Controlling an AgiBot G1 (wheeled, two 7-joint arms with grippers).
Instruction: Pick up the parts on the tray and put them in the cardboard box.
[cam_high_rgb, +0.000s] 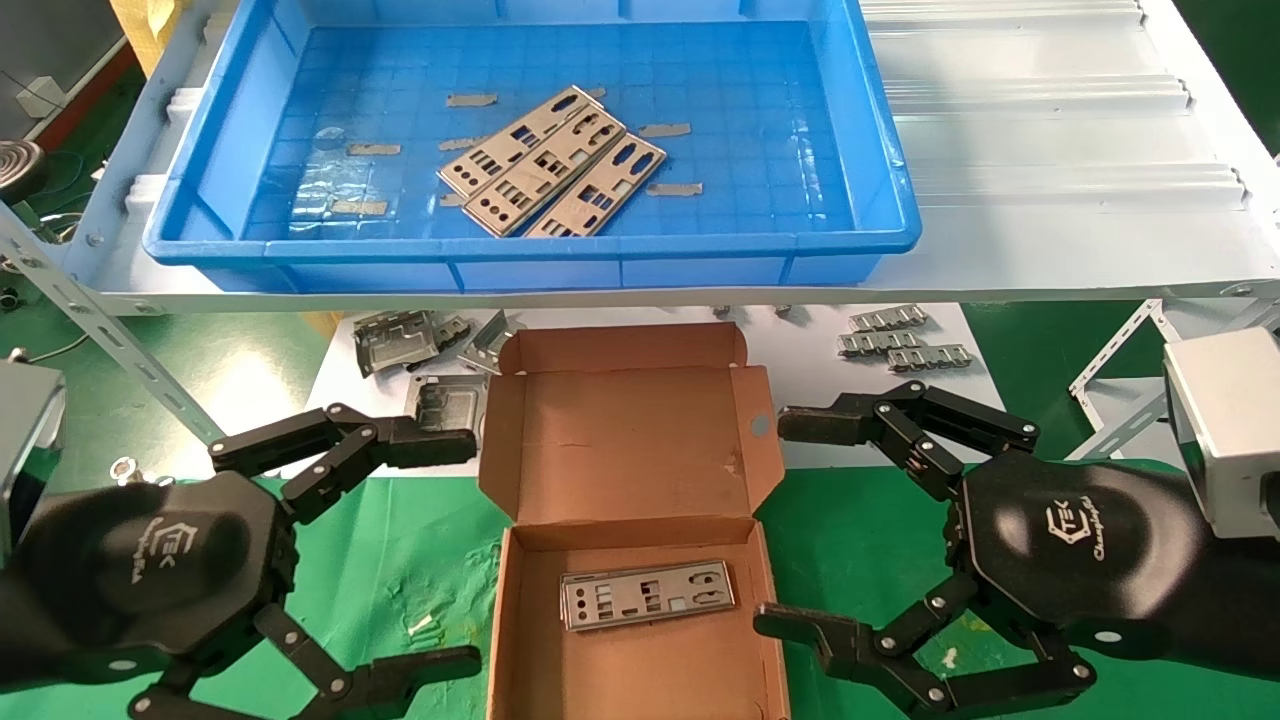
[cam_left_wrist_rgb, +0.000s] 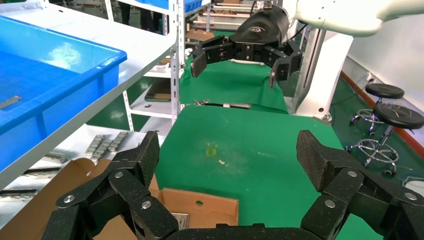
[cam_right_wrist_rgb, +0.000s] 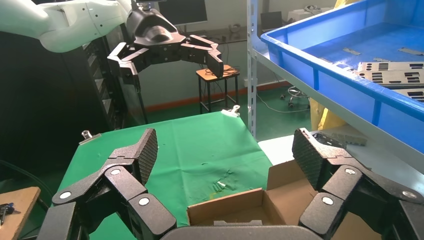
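Up top, the tray (cam_high_rgb: 200, 230) runs off the edge, three parts (cam_high_rgb: 553, 163) overlapping inside it. Below, the cardboard box (cam_high_rgb: 630, 500) holds one plate (cam_high_rgb: 648, 593), flanked by left gripper (cam_high_rgb: 440, 545) and right gripper (cam_high_rgb: 795, 525), both spread wide, empty.

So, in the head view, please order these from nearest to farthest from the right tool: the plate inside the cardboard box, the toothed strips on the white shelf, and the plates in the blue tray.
1. The plate lying in the cardboard box, just to the left of the right tool.
2. The toothed strips, on the white shelf beyond the tool.
3. The plates in the blue tray, farthest, up on the rack.
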